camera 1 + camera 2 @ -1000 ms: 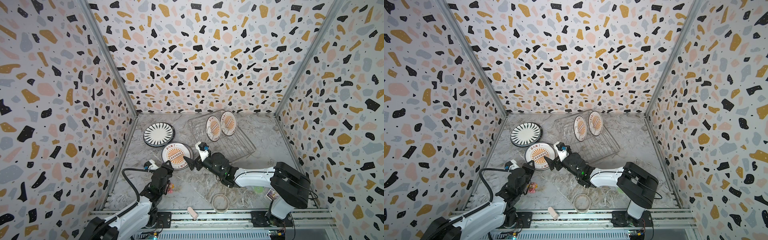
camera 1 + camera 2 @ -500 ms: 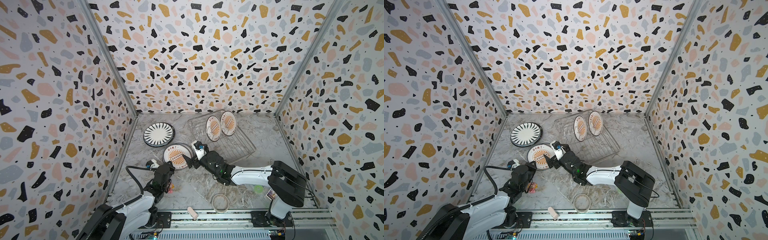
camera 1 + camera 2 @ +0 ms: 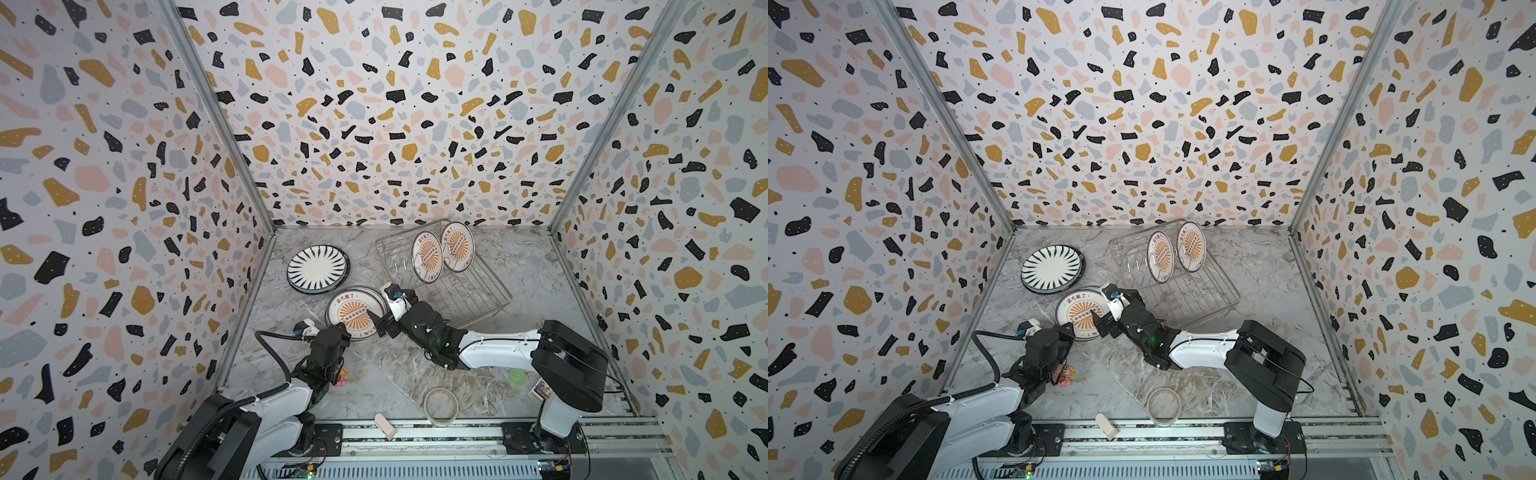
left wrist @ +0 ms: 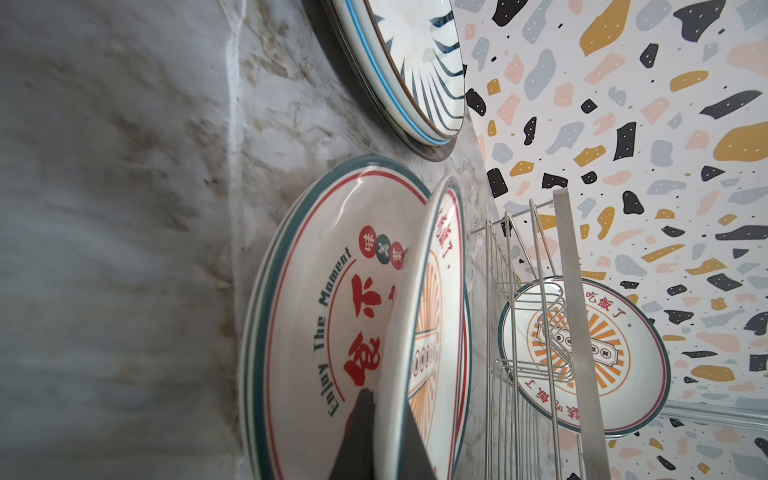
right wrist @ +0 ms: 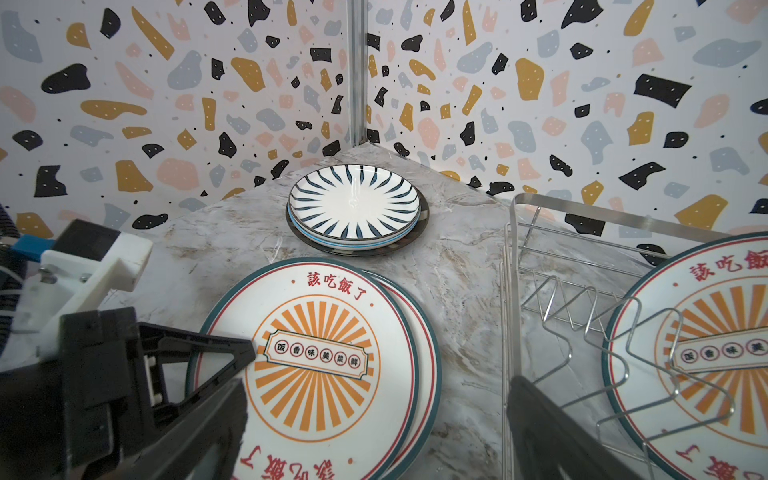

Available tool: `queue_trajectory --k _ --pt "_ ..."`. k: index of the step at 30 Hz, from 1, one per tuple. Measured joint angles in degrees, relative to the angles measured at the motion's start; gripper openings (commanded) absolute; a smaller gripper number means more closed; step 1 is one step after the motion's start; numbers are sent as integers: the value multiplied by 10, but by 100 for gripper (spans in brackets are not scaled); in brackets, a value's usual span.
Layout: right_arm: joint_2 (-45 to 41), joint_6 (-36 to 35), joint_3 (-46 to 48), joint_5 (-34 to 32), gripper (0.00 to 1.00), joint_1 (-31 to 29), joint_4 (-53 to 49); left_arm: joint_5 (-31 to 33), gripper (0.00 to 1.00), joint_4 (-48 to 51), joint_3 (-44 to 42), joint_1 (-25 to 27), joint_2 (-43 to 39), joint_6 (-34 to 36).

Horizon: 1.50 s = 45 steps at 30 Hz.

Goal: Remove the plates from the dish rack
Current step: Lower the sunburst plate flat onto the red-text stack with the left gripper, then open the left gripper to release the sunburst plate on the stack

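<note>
Plates (image 3: 429, 257): two left in dish rack (image 3: 478, 295), upper centre; left gripper (image 4: 386, 415) clamps sunburst plate (image 5: 316, 374) atop stack (image 4: 324, 316); right gripper (image 5: 374, 399) wide open, empty

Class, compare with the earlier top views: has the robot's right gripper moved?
Yes. In a top view the right gripper has turned slightly, its fingers staying in about the same place, between the silver wire dish rack and the middle of the round orange sunburst plate on the table.

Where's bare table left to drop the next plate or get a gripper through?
Widest free table: between the dish rack and the right wall. Second patch: between the two arms, beyond the tape ring. Crowded at left: striped plates, the sunburst plate pinched by the left gripper, the open right gripper and the rack's corner bunch together.
</note>
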<state>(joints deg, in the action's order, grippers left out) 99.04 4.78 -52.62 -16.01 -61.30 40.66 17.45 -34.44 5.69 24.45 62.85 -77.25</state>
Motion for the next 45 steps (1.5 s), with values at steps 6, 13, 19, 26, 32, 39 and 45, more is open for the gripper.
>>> queue_trajectory --k 6,13,19,26,32,39,45 --pt "0 0 1 -3 98 0 0 0 18 -4 0 0 8 -1" --pt "0 0 1 -11 98 -1 0 3 24 -2 3 0 16 3" --pt "0 0 1 -26 98 -1 0 15 42 -3 11 0 24 22" --pt "0 0 1 -28 98 -1 0 31 57 -6 19 0 40 40" --pt "0 0 5 -31 98 -1 0 62 60 -9 28 0 50 56" --pt "0 0 5 -40 98 -1 0 104 55 -8 32 0 56 64" --pt "0 0 5 -42 98 -1 0 138 41 6 33 0 58 72"
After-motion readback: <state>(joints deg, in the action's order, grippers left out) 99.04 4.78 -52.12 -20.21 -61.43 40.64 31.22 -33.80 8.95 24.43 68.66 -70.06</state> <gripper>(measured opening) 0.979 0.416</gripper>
